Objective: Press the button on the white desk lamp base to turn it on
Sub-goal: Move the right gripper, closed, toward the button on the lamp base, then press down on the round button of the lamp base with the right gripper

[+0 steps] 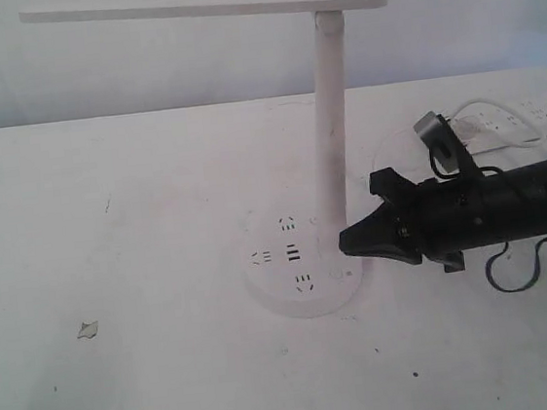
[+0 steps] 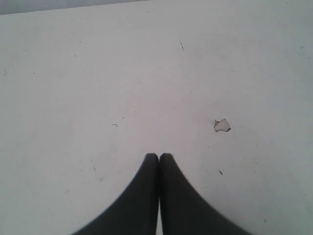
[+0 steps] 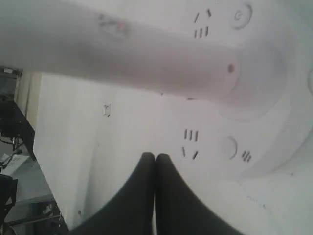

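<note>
The white desk lamp base (image 1: 273,288) is a round disc with socket holes, dark USB ports (image 1: 291,254) and an upright post (image 1: 332,130). The button (image 1: 338,275) is a faint ringed circle near the base's front right rim. My right gripper (image 1: 342,244) is shut and empty. It reaches in from the right, with its tips beside the post's foot and just above the button. In the right wrist view the gripper (image 3: 155,156) is a short way from the button (image 3: 230,147) on the base (image 3: 288,112). My left gripper (image 2: 159,156) is shut over bare table.
The lamp head (image 1: 204,5) overhangs the table. A second ringed circle with a mark (image 3: 240,16) lies across the post (image 3: 146,54). A long white power strip (image 1: 524,120) and cables lie at the back right. A small chip (image 1: 88,329) (image 2: 221,125) marks the tabletop.
</note>
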Robot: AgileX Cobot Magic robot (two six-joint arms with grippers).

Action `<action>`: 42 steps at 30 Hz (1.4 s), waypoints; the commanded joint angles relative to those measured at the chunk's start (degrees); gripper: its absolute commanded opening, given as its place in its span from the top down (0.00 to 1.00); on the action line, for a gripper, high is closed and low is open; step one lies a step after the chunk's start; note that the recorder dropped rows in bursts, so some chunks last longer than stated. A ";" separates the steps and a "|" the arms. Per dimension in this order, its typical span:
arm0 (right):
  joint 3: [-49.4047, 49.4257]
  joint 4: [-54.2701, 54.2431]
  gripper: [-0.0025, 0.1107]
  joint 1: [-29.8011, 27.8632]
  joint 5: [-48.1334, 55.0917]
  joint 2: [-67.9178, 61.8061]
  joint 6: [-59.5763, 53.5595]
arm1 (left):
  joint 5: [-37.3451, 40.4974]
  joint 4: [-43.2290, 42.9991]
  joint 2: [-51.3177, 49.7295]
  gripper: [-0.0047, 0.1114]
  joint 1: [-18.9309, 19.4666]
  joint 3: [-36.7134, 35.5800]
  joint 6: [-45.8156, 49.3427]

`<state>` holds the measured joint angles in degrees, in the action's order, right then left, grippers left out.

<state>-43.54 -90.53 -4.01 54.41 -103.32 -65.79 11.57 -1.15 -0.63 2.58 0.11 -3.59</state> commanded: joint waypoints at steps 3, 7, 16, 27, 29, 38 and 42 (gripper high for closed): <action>-4.92 -0.72 0.98 -0.01 1.14 -6.76 -2.52 | 0.01 0.26 -0.03 0.96 0.13 -0.11 0.00; -5.31 -0.16 0.98 0.38 0.92 -8.55 -2.52 | 0.01 0.26 -0.03 0.96 0.13 -0.11 0.00; -5.31 0.71 0.98 4.82 -3.26 -11.59 -2.52 | 0.01 0.26 -0.03 0.96 0.13 -0.11 0.00; -6.52 0.59 0.98 5.10 -4.45 -7.34 -2.52 | 0.01 0.26 -0.03 0.96 0.13 -0.11 0.00; -6.52 0.71 0.98 5.10 -6.03 -5.95 -2.52 | 0.01 0.26 -0.03 0.96 0.13 -0.11 0.00; -6.41 5.81 0.98 5.10 -10.03 -7.66 1.70 | 0.01 0.26 -0.03 0.96 0.13 -0.11 0.00; -6.41 5.81 0.98 5.10 -10.03 -9.42 1.70 | 0.01 0.26 -0.03 0.96 0.13 -0.11 0.00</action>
<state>-49.87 -86.03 1.12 45.44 -111.52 -64.25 11.57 -1.15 -0.63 2.58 0.11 -3.59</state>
